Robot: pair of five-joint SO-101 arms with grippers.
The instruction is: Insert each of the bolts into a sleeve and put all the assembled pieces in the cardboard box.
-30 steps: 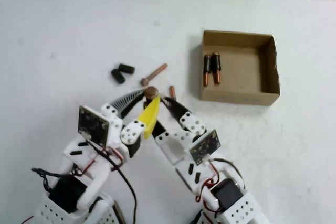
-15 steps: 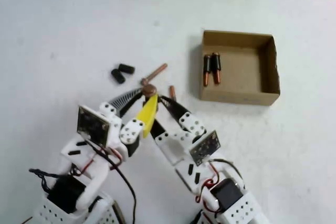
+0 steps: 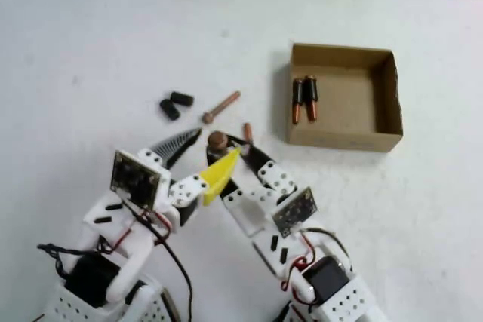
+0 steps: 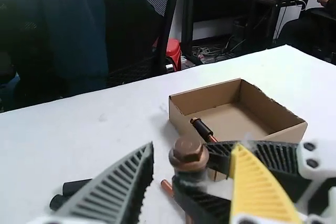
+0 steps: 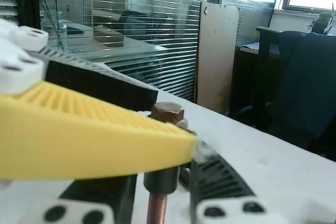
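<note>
High view, reading from the left: one black sleeve (image 3: 170, 109) lies on the white table (image 3: 90, 50) with a second sleeve (image 3: 181, 99) just beside it. Nearer the arm bases, my left gripper (image 3: 217, 144) stands open. Its black finger (image 4: 113, 184) and yellow finger (image 4: 254, 182) are spread either side of an upright bolt (image 4: 187, 153). I see a gap on the black side but cannot tell whether the yellow one touches. A loose bolt (image 3: 221, 106) lies flat just beyond. My right gripper (image 5: 160, 184) is clamped on the dark sleeve (image 5: 164, 174) around the upright bolt's shank, head up. A copper bolt (image 3: 247, 133) lies just beside its finger. Farther right, the cardboard box (image 3: 343, 139) holds two assembled pieces (image 3: 297, 101) side by side, near the wall closest to the grippers.
</note>
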